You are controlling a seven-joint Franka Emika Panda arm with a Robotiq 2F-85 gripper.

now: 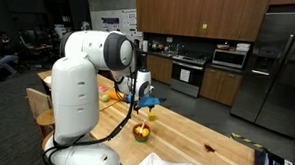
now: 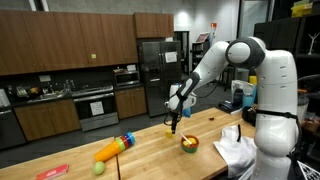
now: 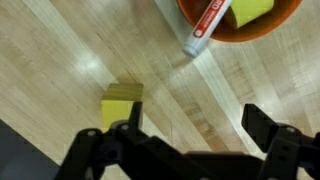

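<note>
Block (image 3: 122, 100): yellow, lying on the desk (image 3: 60, 50), just ahead of the gripper's finger at the left of the wrist view.
Gripper (image 3: 190, 125): released, jaws wide apart, grasping nothing, above the desk.
Marker (image 3: 205, 25): ahead of the gripper, leaning out of the bowl.
Bowl (image 3: 262, 28): orange, ahead and to the right, apart from the block.

A small yellow block (image 3: 122, 103) lies flat on the pale wooden tabletop (image 3: 60, 50), its edges skewed to the grain. It sits near, but apart from, an orange bowl (image 3: 262, 30) holding a white marker (image 3: 203, 28).
</note>
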